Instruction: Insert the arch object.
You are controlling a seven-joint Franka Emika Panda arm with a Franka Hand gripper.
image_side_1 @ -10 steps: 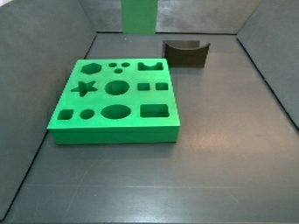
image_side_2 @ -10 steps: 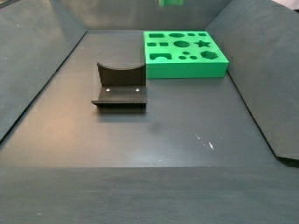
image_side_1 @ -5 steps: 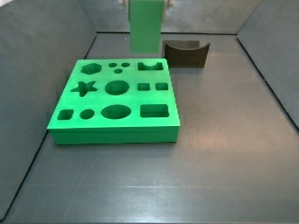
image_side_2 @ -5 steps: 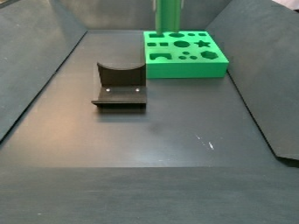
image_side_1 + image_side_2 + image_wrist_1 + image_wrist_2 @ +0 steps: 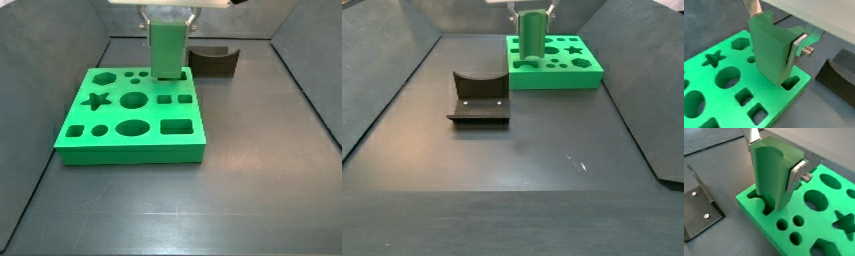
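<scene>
Dark grey surface, walled. My claw grips the arch object above green board, far-right hole (tip nearly in); any tilt jams it on the rim.

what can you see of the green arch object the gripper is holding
The arch object is a tall bright green bar that looks like matte plastic, with a rounded groove running down one face, so its top end shows an arch outline. It stands upright, clamped between the jaws of the gripper, which is above the far corner of the green board. Its lower end is still just outside the board's arch-shaped hole, a little off to the side.
</scene>
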